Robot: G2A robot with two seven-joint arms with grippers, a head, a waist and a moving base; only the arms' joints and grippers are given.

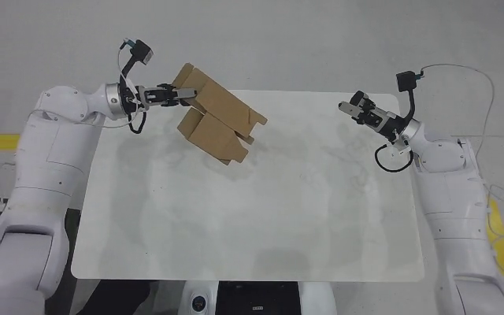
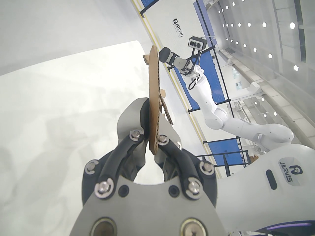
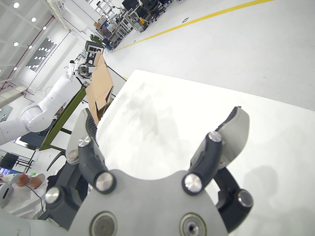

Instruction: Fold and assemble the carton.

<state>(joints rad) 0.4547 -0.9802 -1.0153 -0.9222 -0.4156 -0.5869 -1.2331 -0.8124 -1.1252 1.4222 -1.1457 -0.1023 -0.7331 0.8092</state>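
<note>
A flattened brown cardboard carton [image 1: 218,114] is held up over the table's far left part, tilted, with loose flaps hanging off its lower side. My left gripper [image 1: 183,93] is shut on the carton's far left edge. The left wrist view has the carton [image 2: 154,92] edge-on, pinched between the two pads, with my left gripper [image 2: 152,126] clamped on it. My right gripper [image 1: 350,108] hovers over the table's far right corner, open and empty. From the right wrist, the carton [image 3: 99,85] hangs far off, and my right gripper [image 3: 162,119] has its fingers spread wide.
The white table [image 1: 252,220] carries no other objects; its middle and near half are bare. The white floor lies beyond the table's far edge.
</note>
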